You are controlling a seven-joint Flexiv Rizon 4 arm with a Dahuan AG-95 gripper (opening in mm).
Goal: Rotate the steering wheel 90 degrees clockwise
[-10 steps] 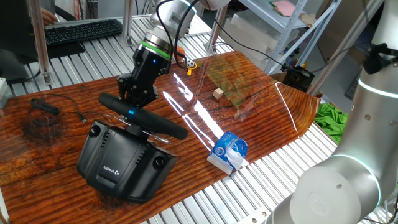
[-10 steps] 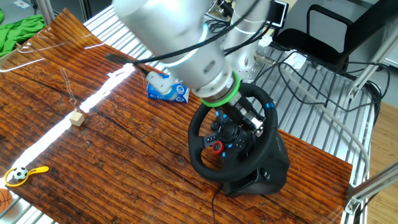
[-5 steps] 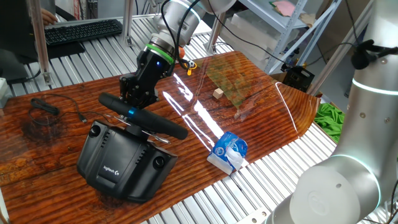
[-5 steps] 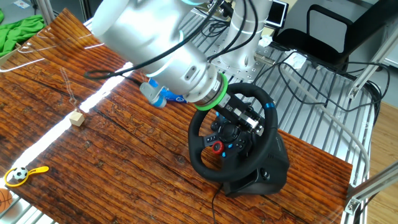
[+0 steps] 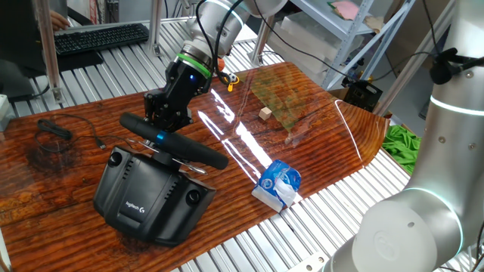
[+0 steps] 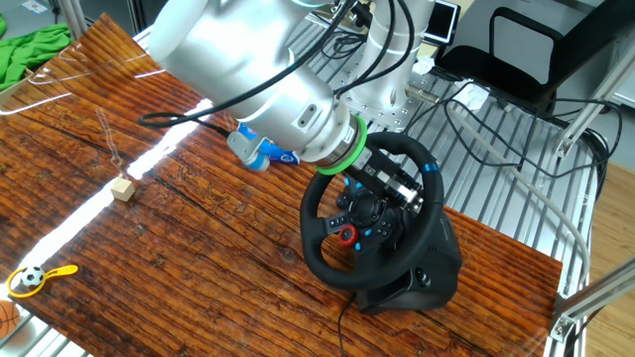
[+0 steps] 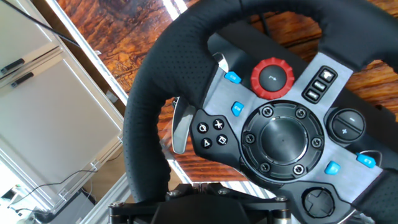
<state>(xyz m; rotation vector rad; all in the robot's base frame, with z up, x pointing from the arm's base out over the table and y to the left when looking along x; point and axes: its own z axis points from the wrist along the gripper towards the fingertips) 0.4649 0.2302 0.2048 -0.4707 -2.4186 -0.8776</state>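
The steering wheel (image 5: 185, 147) is a black rim with silver spokes on a bulky black Logitech base (image 5: 144, 198) at the table's near left. In the other fixed view the rim (image 6: 316, 248) faces the camera, with its blue mark (image 6: 432, 171) at the upper right. My gripper (image 5: 161, 125) sits at the top of the rim, beside the blue mark (image 5: 159, 137). In the other fixed view it (image 6: 392, 186) lies across the upper spokes. In the hand view the rim (image 7: 146, 124) fills the frame, and my gripper (image 7: 193, 185) shows its jaws closed together just right of the rim.
A blue and white packet (image 5: 278, 183) lies right of the wheel. A small wooden cube (image 5: 264, 113) sits further back on the table. A black cable (image 5: 68, 132) lies to the left. A keyboard (image 5: 98, 36) is behind the table. A ball toy (image 6: 35, 278) lies near the edge.
The arm's upper links have shifted posture. The gripper stays at the same place on the rim, and the blue mark has not visibly moved.
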